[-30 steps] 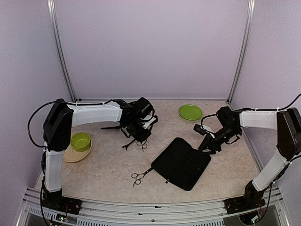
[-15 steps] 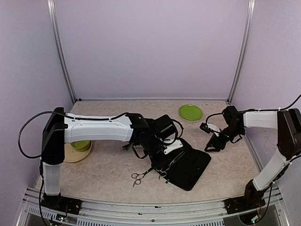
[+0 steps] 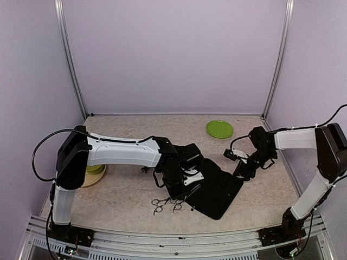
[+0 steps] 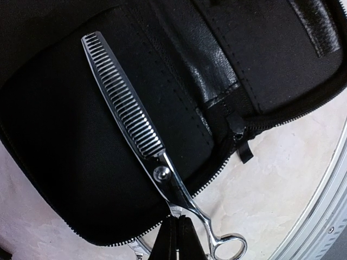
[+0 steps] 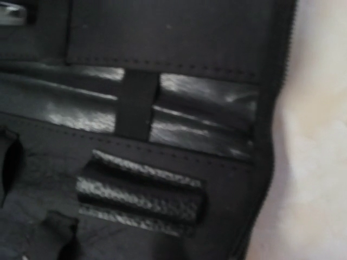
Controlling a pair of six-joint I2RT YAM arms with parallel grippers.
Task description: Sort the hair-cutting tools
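A black case (image 3: 214,189) lies open in the middle of the table. My left gripper (image 3: 183,190) is shut on silver thinning scissors (image 4: 127,111). Their toothed blade rests on the case's inner flap (image 4: 65,179), and their ring handle (image 4: 230,248) hangs over the table past the zip edge. A second pair of scissors (image 3: 159,204) lies on the table just left of the case. A thin black clip (image 3: 147,169) shows beside the left arm. My right gripper (image 3: 242,170) hovers at the case's right edge. Its wrist view shows only the case's pockets (image 5: 141,197), not its fingers.
A green plate (image 3: 219,129) sits at the back right. A green bowl (image 3: 95,169) on a beige saucer stands at the left, partly hidden by my left arm. A metal frame rail (image 3: 162,238) runs along the near edge.
My left arm swung from the back left to the case, carrying the thinning scissors, and lowered their blade onto it. My right gripper drew off the case's right edge, then came back.
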